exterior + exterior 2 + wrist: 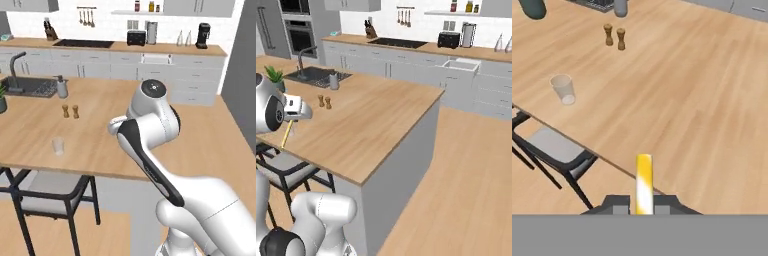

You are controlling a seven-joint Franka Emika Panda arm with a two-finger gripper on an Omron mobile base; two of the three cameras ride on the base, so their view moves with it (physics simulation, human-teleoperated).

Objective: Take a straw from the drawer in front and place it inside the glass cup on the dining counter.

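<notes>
Pinching straw (pixel 644 183), jaws over dining counter (pixel 677 90); glass cup (pixel 563 89) well apart; no readable writing.

Dining counter (pixel 100 145): glass cup (pixel 58 146) near front edge, two shakers (pixel 70 111) farther back, soap dispenser (pixel 61 87) beside sink (pixel 30 87).

Arm: I see it folded, elbow high, forearm reaching forward.
Gripper (pixel 643 210): clamped tight on the straw (pixel 644 182) (sticking out ahead of the fingertips).

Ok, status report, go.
Gripper shut on the straw, at the dining counter edge. Glass cup upright, empty, off to one side. Two shakers stand beyond it, clear of the path.
</notes>
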